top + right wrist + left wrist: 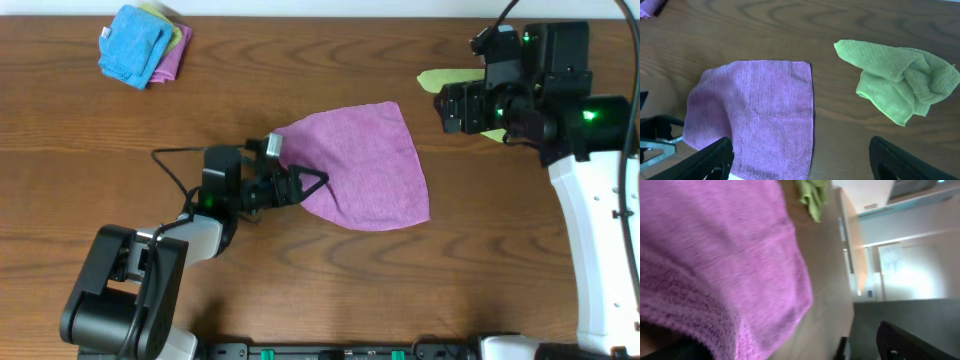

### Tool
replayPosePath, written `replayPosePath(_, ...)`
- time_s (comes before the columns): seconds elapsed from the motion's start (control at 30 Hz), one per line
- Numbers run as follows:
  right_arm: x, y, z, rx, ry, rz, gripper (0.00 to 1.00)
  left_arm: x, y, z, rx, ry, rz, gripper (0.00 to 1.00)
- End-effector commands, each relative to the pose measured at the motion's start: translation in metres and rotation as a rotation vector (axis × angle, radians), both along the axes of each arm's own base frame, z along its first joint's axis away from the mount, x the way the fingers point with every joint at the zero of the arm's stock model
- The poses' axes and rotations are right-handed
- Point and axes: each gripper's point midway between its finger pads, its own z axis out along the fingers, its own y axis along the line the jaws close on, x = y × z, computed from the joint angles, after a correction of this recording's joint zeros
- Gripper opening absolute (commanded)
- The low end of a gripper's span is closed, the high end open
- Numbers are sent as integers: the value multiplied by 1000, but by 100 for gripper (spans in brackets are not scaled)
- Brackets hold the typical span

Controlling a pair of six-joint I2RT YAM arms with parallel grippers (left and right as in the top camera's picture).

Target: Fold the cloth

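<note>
The pinkish-purple cloth (365,165) lies mostly flat at the table's middle. It also shows in the right wrist view (760,110) and fills the left of the left wrist view (715,255). My left gripper (318,182) is low at the cloth's left edge, and its fingers are wide apart at that edge, which is pulled in and a little raised. My right gripper (452,105) hovers above the table beyond the cloth's far right corner. Its fingers (800,167) are wide apart and hold nothing.
A crumpled lime-green cloth (440,78) lies at the back right under the right arm, and shows in the right wrist view (900,85). A pile of folded cloths with a bright blue one on top (135,45) sits at the back left.
</note>
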Motion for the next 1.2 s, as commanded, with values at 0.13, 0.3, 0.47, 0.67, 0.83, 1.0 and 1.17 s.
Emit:
replayPosePath(0.13, -1, -3, 1, -8, -7, 11, 87, 8, -12, 36, -82, -23, -76, 96)
replayPosePath(0.3, -1, -3, 1, -8, -7, 11, 87, 5, -14, 39, -94, -11, -105, 96)
replayPosePath(0.47, -1, -3, 1, -9, -9, 12, 88, -4, -12, 21, -53, 53, -118, 96)
replayPosePath(0.67, 0, -3, 2, -8, -15, 12, 89, -19, -2, -21, 82, 164, -101, 96)
replayPosePath(0.83, 1, -3, 3, -7, -19, 12, 89, -29, 6, -41, 162, 215, -91, 96)
replayPosePath(1.0, 1, -3, 3, -7, -18, 12, 90, -23, 13, -50, 223, 193, -53, 96)
replayPosePath(1.17, 1, -3, 3, -7, -18, 12, 90, -21, 28, -72, 363, 183, -4, 96)
